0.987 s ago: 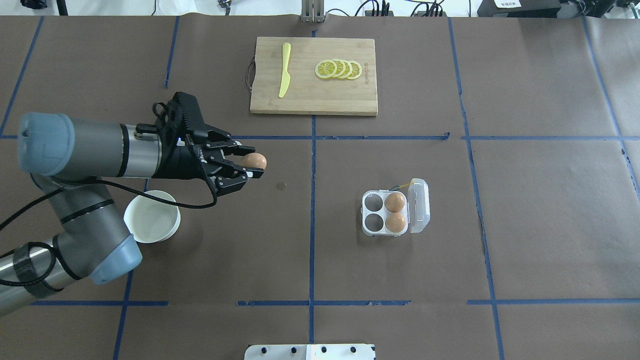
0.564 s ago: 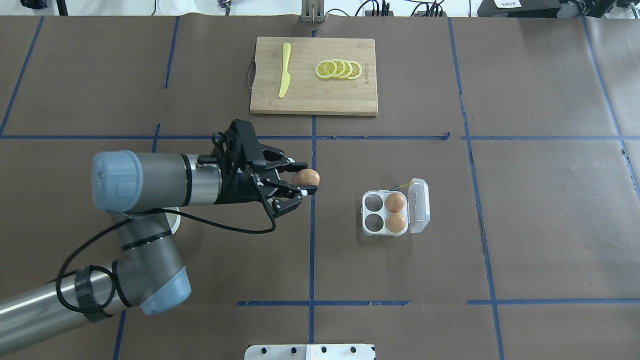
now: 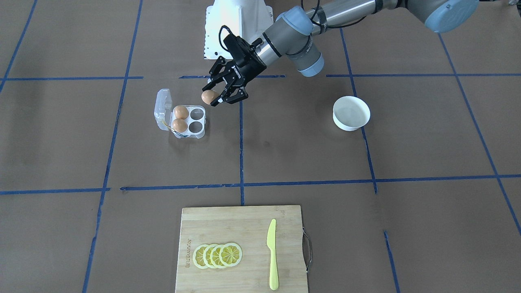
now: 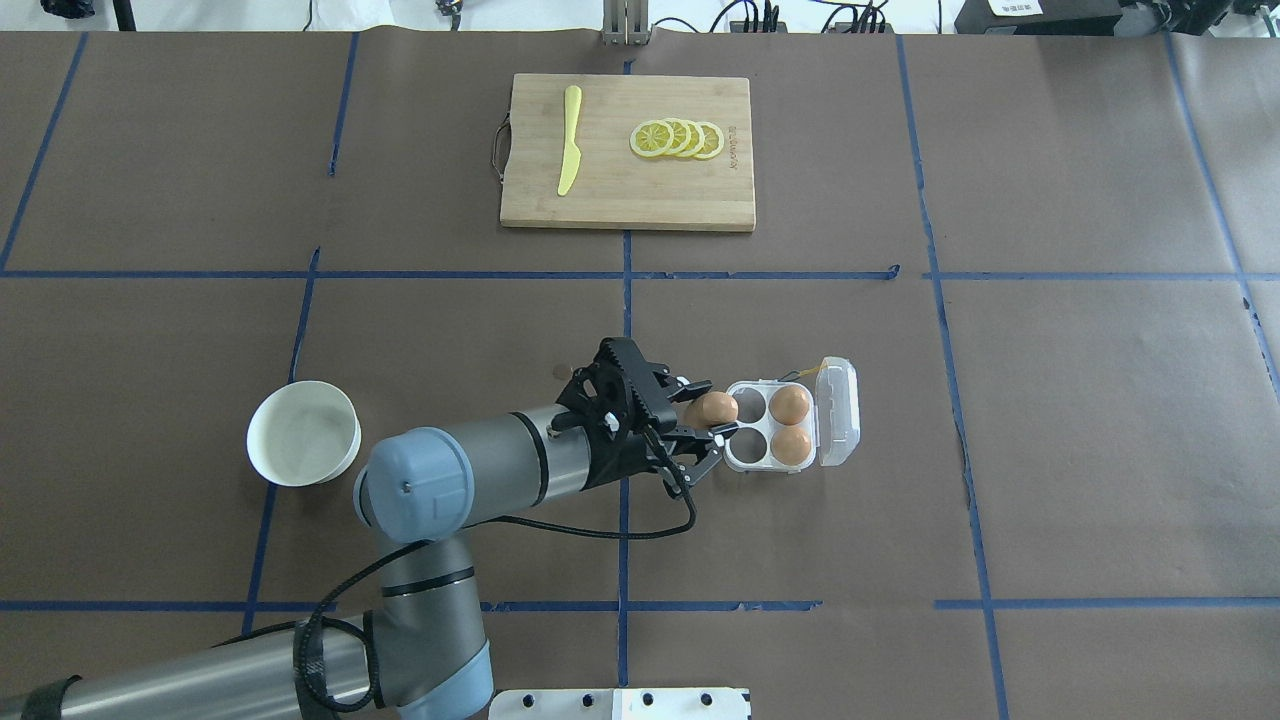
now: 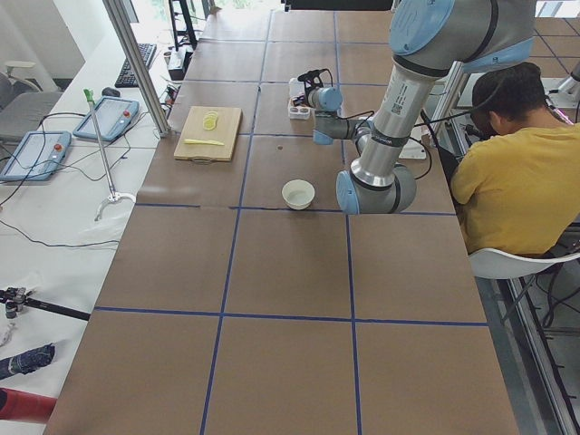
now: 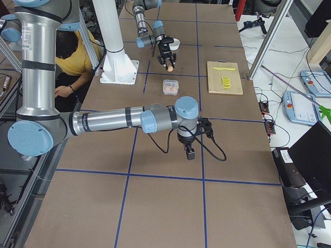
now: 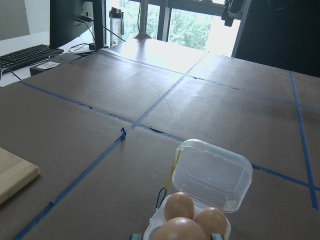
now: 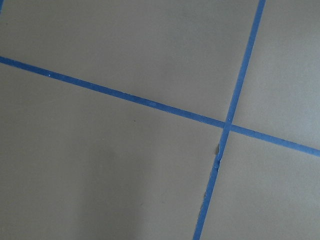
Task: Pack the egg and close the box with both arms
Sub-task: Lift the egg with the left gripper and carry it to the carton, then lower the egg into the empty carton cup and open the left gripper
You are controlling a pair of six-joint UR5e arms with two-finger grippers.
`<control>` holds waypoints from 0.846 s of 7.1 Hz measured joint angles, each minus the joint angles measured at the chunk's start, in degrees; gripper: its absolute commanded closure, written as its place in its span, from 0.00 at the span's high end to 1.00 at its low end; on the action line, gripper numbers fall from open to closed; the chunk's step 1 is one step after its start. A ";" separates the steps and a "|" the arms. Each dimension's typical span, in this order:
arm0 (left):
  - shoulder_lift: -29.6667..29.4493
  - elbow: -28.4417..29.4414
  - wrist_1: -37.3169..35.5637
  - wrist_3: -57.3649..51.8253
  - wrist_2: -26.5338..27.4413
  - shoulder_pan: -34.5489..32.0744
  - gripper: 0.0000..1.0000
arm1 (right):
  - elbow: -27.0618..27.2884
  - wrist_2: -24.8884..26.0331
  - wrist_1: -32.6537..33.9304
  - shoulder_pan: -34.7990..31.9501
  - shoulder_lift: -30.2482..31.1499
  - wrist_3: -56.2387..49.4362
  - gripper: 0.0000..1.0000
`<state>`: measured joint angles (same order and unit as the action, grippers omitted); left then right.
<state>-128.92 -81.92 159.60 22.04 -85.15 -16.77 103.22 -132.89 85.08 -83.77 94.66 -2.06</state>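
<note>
The egg, Mira: where is it now?

Pinched in the left gripper, Tom, held in the air just beside the box, on the side where the two empty cups are.

That is a change, then?

A big one. A second ago the same gripper has it over by the white bowl, well apart from the box. A little later it is at the middle tape line. Now the left arm has swept across and the egg is at the box's edge. The bowl, half hidden by the arm before, is in plain sight with nothing visible in it.

And the box itself?

Unmoved. Its lid lies swung open on the far side from the gripper. Two eggs fill the cups next to the lid, and the two cups nearest the gripper are free. In the left wrist view the held egg shows low in the middle, with the packed pair just beyond it.

So the carry is nearly over?

I judge so. What remains is a short move over a free cup, a lowering and a release. Then the lid must be closed.

The right gripper?

It hangs over the table, well apart from the box, and shows only from the side. Whether it is spread or pressed together I cannot tell.
</note>
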 measured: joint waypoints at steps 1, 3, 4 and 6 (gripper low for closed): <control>-1.91 2.27 0.01 0.02 1.77 1.27 0.05 | -0.07 0.00 0.00 0.00 0.00 0.01 1.00; -4.22 5.46 0.01 0.05 2.93 2.01 0.05 | -0.17 0.00 0.00 0.01 0.00 -0.02 1.00; -5.26 6.96 0.01 0.08 3.12 2.06 0.06 | -0.20 0.00 0.00 0.00 -0.01 -0.04 1.00; -7.39 9.65 -0.09 1.77 5.17 2.20 0.13 | -0.21 0.00 0.00 0.00 -0.07 -0.05 1.00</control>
<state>-136.30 -72.27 159.51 23.81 -79.98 -14.57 103.01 -132.89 85.08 -83.76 94.60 -2.11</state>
